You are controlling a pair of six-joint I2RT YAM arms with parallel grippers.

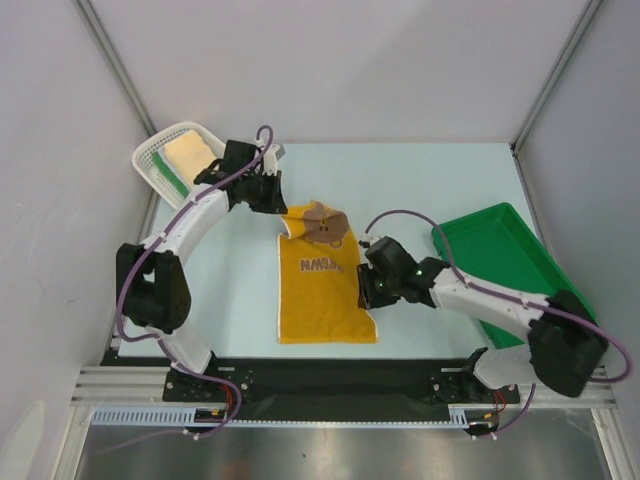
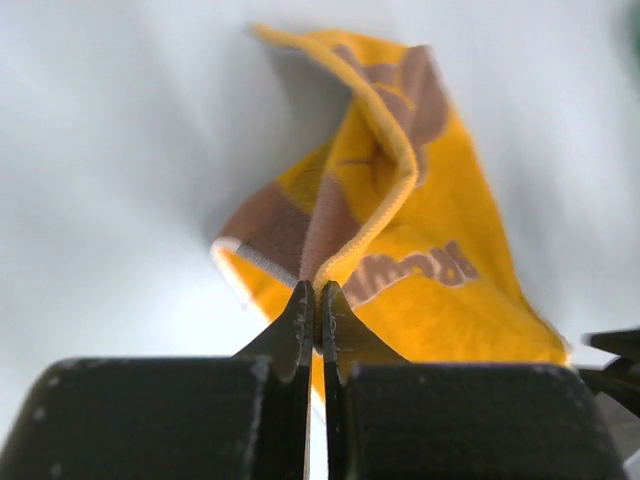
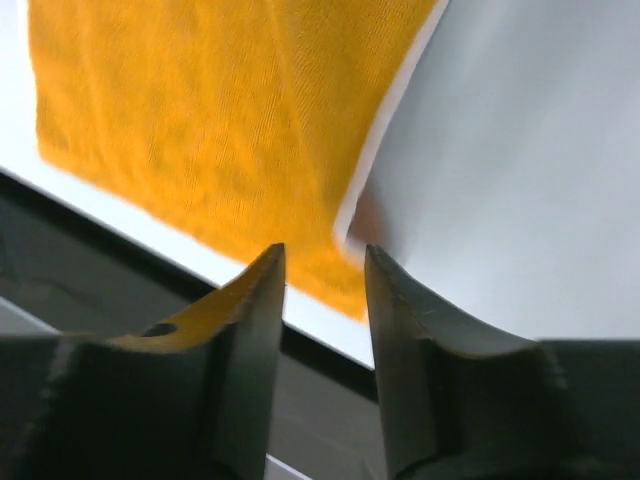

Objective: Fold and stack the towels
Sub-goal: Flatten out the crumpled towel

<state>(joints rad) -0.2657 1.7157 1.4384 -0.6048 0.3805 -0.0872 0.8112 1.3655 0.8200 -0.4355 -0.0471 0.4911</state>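
1. While the yellow towel [image 1: 318, 290] lies flat at mid-table with its near edge toward the arm bases, its far edge is raised and curled back on itself, showing brown print.
2. Left gripper [image 2: 318, 297]: fingers clenched on the towel's piped hem at the far-left corner. The cloth rises from the pinch in a loose, twisted fold.
3. Right gripper [image 3: 325, 255]: fingers parted, nothing between them. It sits low at the towel's right edge, about halfway along. Whether the tips touch the cloth cannot be told.
4. White basket [image 1: 160, 160], far left of the table: holds 1 pale towel [image 1: 190, 155] and 1 green one, apparently already folded.
5. Green tray [image 1: 500, 250], right side, beside the right arm, well apart from the yellow towel.
6. Step in hand, as judged: the 1st fold of the yellow towel, far edge over toward near edge. Only 1 of the 2 far corners is gripped, so the fold is lopsided. The task looks to be under way, with folded towels already stacked in the white basket.
7. Next move, as judged: the right gripper needs to take the far-right corner, or pin the right edge, so that both far corners travel level. The hem should then land square on the near edge; pulling from the left alone risks a skewed fold.
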